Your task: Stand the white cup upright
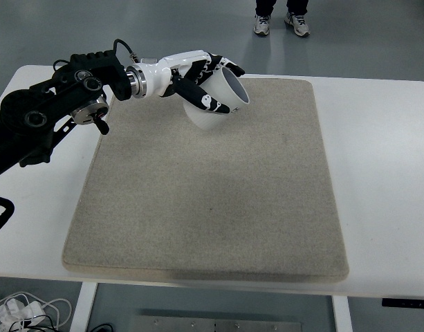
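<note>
Head view. Item: white cup [220, 104], upper centre of frame, above the far part of the beige mat [212, 207]. Plain, smooth, tapered; mouth tilted up and to the right, base down-left. Holder: my left hand [198, 77], fingers wrapped around the cup's wall, gripping it. Status: cup raised and partly turned, not yet vertical. Outstanding, by my estimate: finish the rotation, set it base-down on the mat, let go. White table [384, 152] beneath.
</note>
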Motion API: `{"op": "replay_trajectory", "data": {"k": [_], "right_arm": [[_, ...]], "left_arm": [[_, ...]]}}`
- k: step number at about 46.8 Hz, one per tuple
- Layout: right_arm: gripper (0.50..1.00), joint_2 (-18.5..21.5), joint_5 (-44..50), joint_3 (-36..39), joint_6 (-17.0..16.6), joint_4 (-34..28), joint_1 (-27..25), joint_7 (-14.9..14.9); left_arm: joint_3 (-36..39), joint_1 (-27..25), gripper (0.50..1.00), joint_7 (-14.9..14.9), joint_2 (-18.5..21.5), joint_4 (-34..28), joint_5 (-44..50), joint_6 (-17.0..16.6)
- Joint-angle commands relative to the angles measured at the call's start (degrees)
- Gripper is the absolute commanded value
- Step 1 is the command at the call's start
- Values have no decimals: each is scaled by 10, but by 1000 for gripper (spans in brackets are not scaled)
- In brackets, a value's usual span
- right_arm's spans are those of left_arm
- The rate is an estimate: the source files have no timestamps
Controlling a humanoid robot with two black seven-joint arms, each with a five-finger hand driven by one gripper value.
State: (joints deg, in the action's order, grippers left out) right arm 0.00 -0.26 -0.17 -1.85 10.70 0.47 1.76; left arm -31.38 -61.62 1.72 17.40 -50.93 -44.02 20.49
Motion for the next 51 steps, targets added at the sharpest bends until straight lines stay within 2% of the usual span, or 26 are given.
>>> {"op": "replay_trajectory", "data": {"k": [1, 20, 42, 46, 51], "right_arm": [[952, 0, 0, 0, 0, 0, 0, 0], [952, 0, 0, 0, 0, 0, 0, 0], [952, 0, 0, 0, 0, 0, 0, 0], [952, 0, 0, 0, 0, 0, 0, 0], [952, 0, 0, 0, 0, 0, 0, 0]], "left_arm": [[-13, 11, 500, 26, 0, 14, 17, 1], [-77, 76, 500, 131, -4, 34, 41, 2], [-134, 163, 500, 330, -18, 68, 41, -6], [-142, 179, 500, 333, -25, 79, 40, -8], [-148, 190, 500, 333, -32, 90, 38, -26]]}}
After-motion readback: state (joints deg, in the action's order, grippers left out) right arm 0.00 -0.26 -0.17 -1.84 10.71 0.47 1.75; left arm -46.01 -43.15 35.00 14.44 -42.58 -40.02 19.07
